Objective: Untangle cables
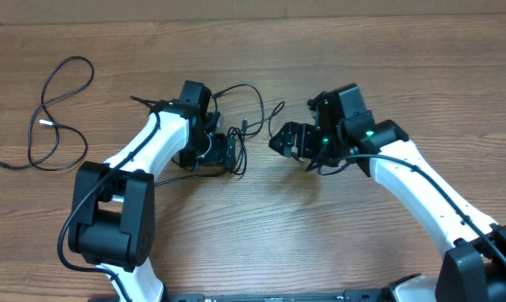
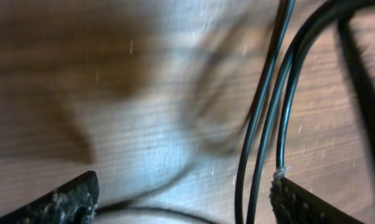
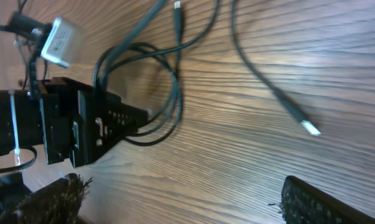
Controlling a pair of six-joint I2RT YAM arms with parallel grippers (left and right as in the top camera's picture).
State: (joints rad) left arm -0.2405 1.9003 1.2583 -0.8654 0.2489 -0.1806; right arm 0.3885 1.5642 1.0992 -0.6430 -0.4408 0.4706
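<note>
Left wrist view: the left gripper gapes wide, thin black flexible cables passing beside one finger; I'd lift clear without snagging them. The right gripper is wide too, empty.

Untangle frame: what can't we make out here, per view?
Left wrist: thin black cables between the fingers of the open left end effector run off the top and bottom edges; wooden table blurred.
Overhead: white left arm covers part of the middle tangle; crossings hidden.
Overhead: separate black cable loop, far left; plugs too small to identify.
Right wrist: cord of the silver-tipped plug exits the top edge; other end unseen.
</note>
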